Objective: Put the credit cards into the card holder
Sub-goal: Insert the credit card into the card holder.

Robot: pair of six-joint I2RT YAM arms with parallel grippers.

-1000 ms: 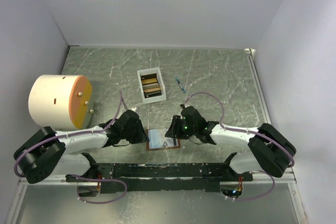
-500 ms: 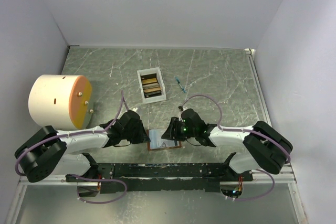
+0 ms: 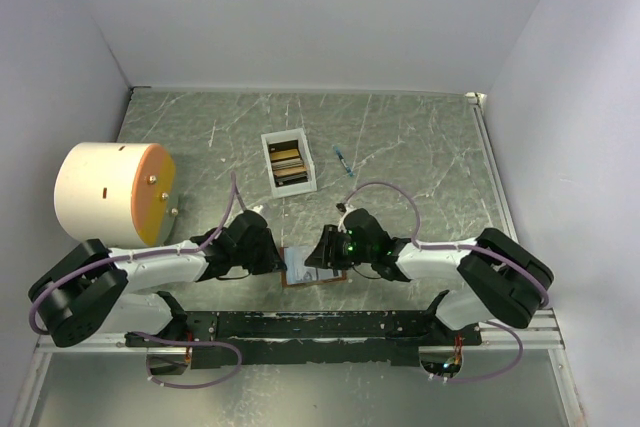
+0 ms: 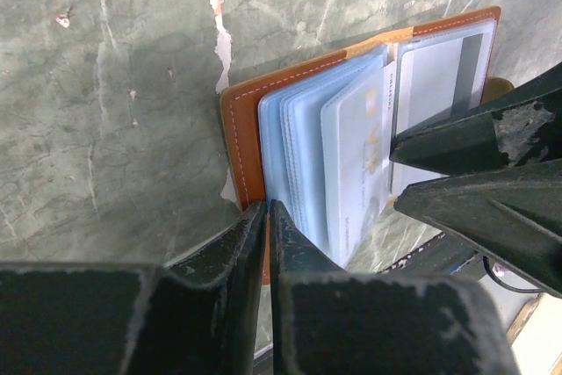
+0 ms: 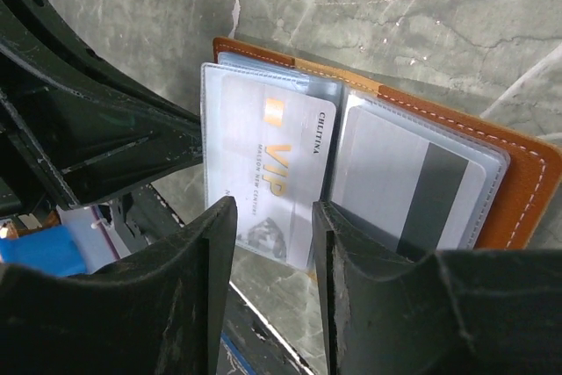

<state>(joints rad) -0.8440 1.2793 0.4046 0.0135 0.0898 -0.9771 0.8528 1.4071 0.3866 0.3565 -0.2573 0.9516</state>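
1. The left gripper (image 4: 266,208) is pinching the card holder (image 4: 241,129) by its thin leather edge, jaws nearly together.
2. The right gripper (image 5: 273,205) is hanging open-jawed over a pale card (image 5: 268,151) at a floppy sleeve.
3. The holder is lying open on the table (image 3: 420,137) between them. The cards are likely stiff, light and slick — best taken by their edges.

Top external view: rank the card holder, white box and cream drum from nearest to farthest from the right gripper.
1. card holder, right at the right gripper, near the table's front edge.
2. white box, farther back, mid-table.
3. cream drum, far left.
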